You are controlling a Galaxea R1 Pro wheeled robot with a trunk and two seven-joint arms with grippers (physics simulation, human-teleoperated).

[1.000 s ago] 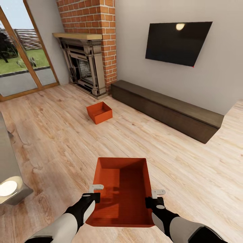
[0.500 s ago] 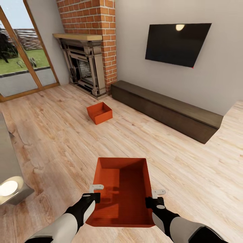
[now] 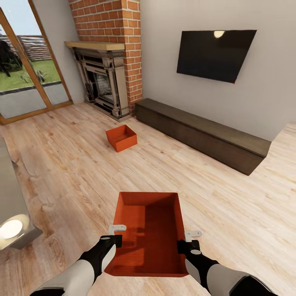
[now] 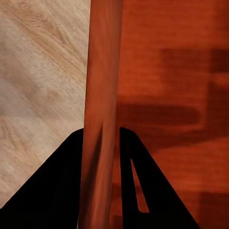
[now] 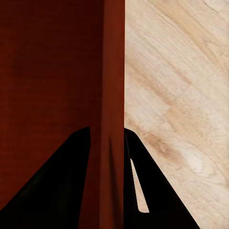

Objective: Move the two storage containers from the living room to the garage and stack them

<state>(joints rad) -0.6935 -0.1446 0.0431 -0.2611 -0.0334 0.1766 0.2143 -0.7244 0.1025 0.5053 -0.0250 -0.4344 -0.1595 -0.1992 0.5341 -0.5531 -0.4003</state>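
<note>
One orange-red storage container [image 3: 150,234] hangs in front of me above the living room's light wood plank floor [image 3: 74,172], gripped on both long sides. My left gripper [image 3: 116,238] is shut on its left wall [image 4: 101,86], which runs between the black fingers [image 4: 57,191]. My right gripper [image 3: 186,243] is shut on the right wall [image 5: 113,71] in the same way. The other storage container [image 3: 121,137] sits on the planks farther ahead, near the brick fireplace [image 3: 102,82]. The garage is out of view.
A long dark low cabinet [image 3: 205,135] runs along the far wall under a wall TV [image 3: 216,53]. Glass doors [image 3: 24,82] stand at the left. A grey piece of furniture with a round lamp [image 3: 11,229] is close on my left.
The whole picture has shifted very slightly, so the camera has moved a little. Both grippers hold the container as before, and the far container has not moved on the floor.
</note>
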